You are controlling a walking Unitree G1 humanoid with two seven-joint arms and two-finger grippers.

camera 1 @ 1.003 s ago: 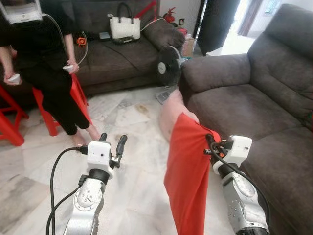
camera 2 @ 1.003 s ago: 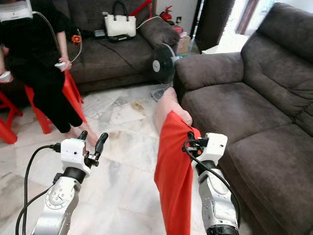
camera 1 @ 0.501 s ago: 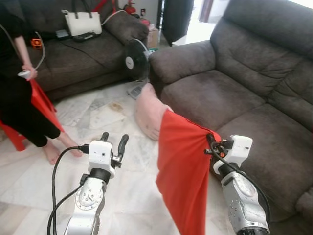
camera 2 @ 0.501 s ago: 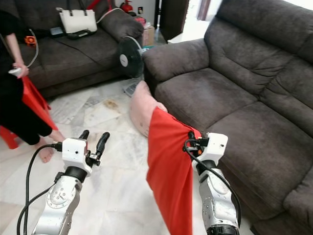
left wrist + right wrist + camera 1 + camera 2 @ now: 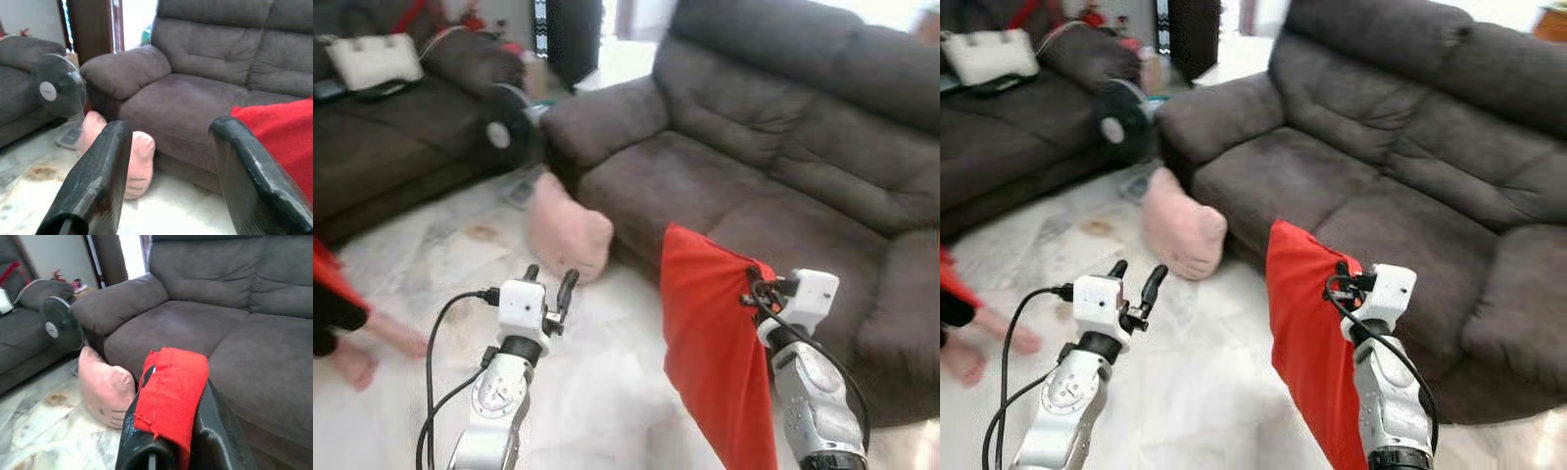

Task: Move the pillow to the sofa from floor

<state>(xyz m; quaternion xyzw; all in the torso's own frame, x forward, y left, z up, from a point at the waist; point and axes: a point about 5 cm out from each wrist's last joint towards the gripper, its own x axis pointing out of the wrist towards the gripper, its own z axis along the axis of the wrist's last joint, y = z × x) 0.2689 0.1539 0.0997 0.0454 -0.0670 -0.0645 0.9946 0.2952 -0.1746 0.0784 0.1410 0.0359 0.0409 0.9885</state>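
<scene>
A limp red pillow (image 5: 710, 343) hangs from my right gripper (image 5: 751, 284), which is shut on its top corner; in the right wrist view the red fabric (image 5: 171, 387) lies pinched between the fingers. It hangs over the floor just in front of the dark brown sofa (image 5: 773, 166). A pink pillow (image 5: 566, 230) stands on the floor, leaning against the sofa's front near its armrest. My left gripper (image 5: 548, 279) is raised over the floor, open and holding nothing, with the pink pillow (image 5: 139, 156) beyond it.
A standing fan (image 5: 504, 132) is on the floor beside the sofa's armrest. A second brown sofa at the back left carries a white handbag (image 5: 372, 59). A person's bare feet (image 5: 352, 362) rest on the marble floor at the far left.
The camera has swung to the right, so the sofa now lies straight ahead and the person has slid off to the left. The right gripper still holds the red pillow.
</scene>
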